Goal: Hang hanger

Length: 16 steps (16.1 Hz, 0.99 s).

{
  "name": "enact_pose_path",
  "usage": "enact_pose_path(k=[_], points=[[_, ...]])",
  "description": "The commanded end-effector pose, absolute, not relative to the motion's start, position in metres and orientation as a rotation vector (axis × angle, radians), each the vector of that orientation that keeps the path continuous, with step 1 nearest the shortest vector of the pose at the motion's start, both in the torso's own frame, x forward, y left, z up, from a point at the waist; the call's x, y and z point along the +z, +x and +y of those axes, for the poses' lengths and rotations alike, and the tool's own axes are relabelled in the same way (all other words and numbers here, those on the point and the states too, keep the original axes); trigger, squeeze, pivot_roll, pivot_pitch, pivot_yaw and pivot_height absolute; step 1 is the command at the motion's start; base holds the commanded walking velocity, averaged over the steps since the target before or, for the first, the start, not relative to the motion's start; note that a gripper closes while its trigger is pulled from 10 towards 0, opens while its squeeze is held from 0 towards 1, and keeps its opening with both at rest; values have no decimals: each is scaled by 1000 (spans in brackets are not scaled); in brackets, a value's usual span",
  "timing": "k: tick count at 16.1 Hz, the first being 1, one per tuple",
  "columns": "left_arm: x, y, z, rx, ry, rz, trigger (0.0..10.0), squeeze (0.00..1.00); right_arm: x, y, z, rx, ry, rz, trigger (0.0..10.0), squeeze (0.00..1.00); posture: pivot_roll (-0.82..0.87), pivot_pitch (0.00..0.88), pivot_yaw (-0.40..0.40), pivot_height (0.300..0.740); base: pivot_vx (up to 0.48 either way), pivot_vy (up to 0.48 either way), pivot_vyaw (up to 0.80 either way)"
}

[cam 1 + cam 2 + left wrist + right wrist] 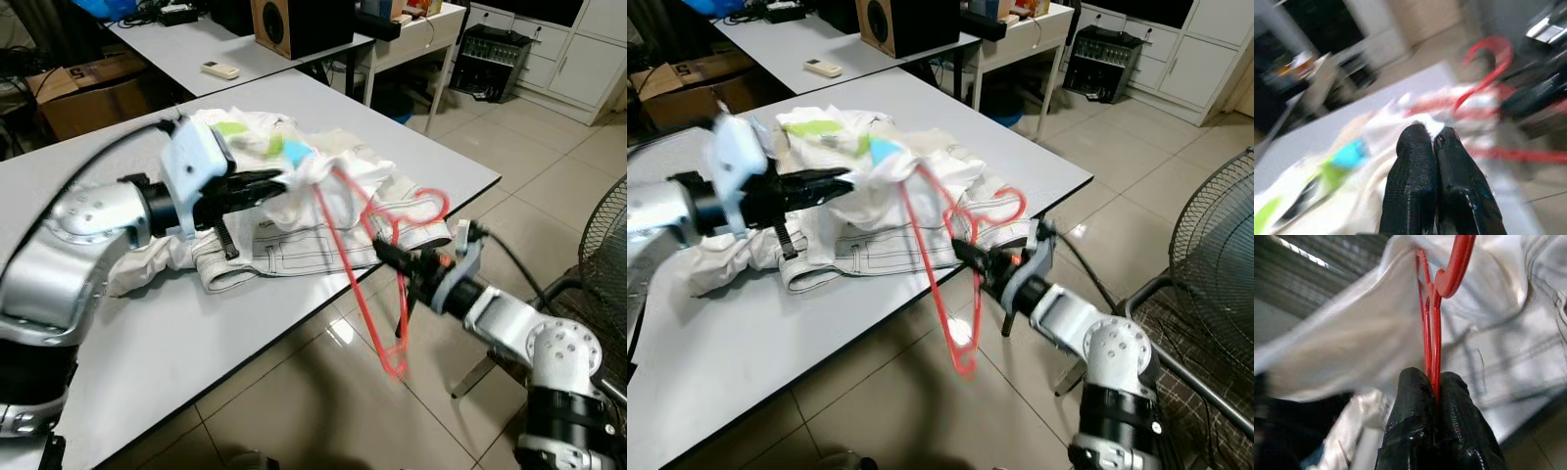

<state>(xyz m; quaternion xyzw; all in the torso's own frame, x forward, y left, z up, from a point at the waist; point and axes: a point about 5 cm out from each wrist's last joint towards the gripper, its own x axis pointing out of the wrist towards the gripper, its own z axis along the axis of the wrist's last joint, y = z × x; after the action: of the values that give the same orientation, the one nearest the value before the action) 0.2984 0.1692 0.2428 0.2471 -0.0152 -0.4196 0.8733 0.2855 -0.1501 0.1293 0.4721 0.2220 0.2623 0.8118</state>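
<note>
The left gripper (pixel 279 182) was pinched on crumpled white garment (pixel 294 211) over the grey table (pixel 147 333); the thin red wire hanger (pixel 367 264) — half threaded into cloth — was clamped by the right gripper (pixel 384 257) at the table's edge.

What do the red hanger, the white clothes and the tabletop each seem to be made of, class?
Hanger: likely thin plastic or coated wire; slim, glossy red rods, pinched by the right end effector.
Clothes: soft woven cloth, possibly cotton; matte, wrinkled, stitched seams, gripped by the left end effector.
Tabletop: probably laminate board; smooth, flat, pale grey with faint sheen.
</note>
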Motion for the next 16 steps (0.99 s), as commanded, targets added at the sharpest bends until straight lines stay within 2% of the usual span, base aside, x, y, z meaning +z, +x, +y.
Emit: enact_pose_path(k=[1, 2, 4, 6, 9, 12, 13, 16], points=[[242, 302, 172, -827, 545, -27, 0, 0, 136, 287, -152, 551, 1023, 448, 10000, 0, -51, 0, 40, 740, 0, 0, 0], [233, 308, 175, -756, 558, -9, 0, 0, 138, 290, -154, 503, 1064, 419, 10000, 0, -53, 0, 44, 740, 0, 0, 0], [221, 305, 175, -762, 542, 29, 0, 0, 142, 295, -158, 423, 1145, 372, 10000, 0, -54, 0, 47, 740, 0, 0, 0], [214, 310, 178, -693, 543, 27, 0, 0, 148, 297, -156, 345, 1235, 341, 10000, 0, -57, 0, 49, 740, 0, 0, 0], [202, 301, 169, -793, 558, 41, 0, 0, 164, 310, -160, 295, 1361, 227, 10000, 0, -62, 0, 58, 740, 0, 0, 0], [213, 303, 167, -796, 543, -52, 0, 0, 185, 331, -159, 310, 1385, 130, 10000, 0, -55, 0, 55, 740, 0, 0, 0], [214, 297, 160, -834, 522, -103, 0, 0, 189, 342, -161, 260, 1412, 79, 10000, 0, -44, 0, 48, 740, 0, 0, 0], [210, 290, 153, -878, 512, -119, 0, 0, 185, 350, -161, 220, 1449, 61, 10000, 0, -38, 0, 45, 740, 0, 0, 0]])
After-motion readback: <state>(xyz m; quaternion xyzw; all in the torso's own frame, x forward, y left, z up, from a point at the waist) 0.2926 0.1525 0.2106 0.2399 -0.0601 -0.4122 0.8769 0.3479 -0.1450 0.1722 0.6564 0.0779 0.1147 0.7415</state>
